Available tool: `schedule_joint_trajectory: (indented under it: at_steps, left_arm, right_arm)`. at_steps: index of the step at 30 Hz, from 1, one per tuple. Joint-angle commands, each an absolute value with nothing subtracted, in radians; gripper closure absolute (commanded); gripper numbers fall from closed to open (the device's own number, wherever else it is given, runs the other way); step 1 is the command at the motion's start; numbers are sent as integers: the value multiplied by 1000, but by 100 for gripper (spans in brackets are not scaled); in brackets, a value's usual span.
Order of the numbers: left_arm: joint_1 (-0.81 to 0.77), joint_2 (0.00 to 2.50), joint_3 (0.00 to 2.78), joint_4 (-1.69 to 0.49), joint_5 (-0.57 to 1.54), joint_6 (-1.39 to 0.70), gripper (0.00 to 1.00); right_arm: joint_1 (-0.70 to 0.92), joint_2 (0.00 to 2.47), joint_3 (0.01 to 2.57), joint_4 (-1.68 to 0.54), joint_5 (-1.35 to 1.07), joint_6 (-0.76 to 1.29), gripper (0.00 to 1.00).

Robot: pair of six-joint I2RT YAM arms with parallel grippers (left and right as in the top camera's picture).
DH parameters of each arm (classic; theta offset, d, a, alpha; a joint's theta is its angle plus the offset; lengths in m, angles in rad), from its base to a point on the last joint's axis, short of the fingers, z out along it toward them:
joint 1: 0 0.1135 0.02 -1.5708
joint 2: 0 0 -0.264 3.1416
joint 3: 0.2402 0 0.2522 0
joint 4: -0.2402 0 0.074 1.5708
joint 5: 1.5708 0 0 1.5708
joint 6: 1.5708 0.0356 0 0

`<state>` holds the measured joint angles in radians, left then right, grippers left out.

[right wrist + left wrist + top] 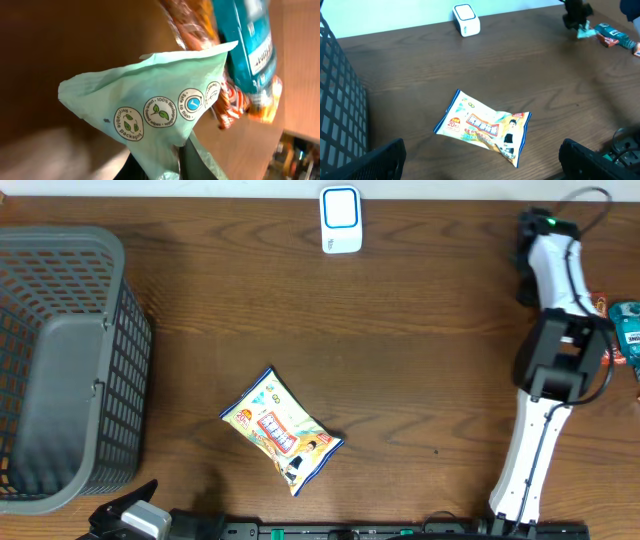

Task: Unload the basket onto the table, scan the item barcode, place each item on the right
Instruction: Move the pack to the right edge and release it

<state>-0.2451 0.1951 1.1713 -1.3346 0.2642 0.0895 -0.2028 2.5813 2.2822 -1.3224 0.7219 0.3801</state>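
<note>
This looks like a pretend shop checkout in a robot test room. A brown wood table holds a grey basket on the left, a small white and blue scanner at the far edge and a snack bag in the middle. More packets sit at the right edge, with a green pouch there too. 2 robot arms stand at the table.

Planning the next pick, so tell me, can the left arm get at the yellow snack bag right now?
Probably yes. The left gripper is open and empty, and the snack bag lies flat on the table just ahead of it, with nothing between; the basket stands off to one side.
</note>
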Motion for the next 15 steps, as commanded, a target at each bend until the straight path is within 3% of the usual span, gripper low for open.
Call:
schedule_joint_trajectory:
  at_steps: [1, 2, 3, 4, 5, 11, 15]
  left_arm:
    - [-244, 192, 1175, -1332, 276, 93, 2]
    - [-244, 192, 1175, -1332, 276, 93, 2]
    - [-244, 192, 1175, -1332, 277, 93, 2]
    - [-244, 192, 1175, -1332, 276, 93, 2]
    - [-244, 192, 1175, -1332, 276, 93, 2]
    - [-245, 192, 1175, -1332, 277, 93, 2]
    - [-245, 192, 1175, -1332, 276, 93, 2]
  right_arm:
    - [-248, 2548, 2278, -1349, 749, 550, 93]
    - [-257, 2541, 2279, -1352, 749, 549, 80]
    - [-262, 2532, 2283, -1358, 750, 548, 55]
    - [-262, 2522, 2291, -1362, 751, 537, 15]
    - [-262, 2506, 2300, -1365, 754, 518, 1]
    - [-203, 2356, 2316, -1374, 633, 512, 1]
    - [-140, 2264, 2316, -1382, 184, 501, 1]
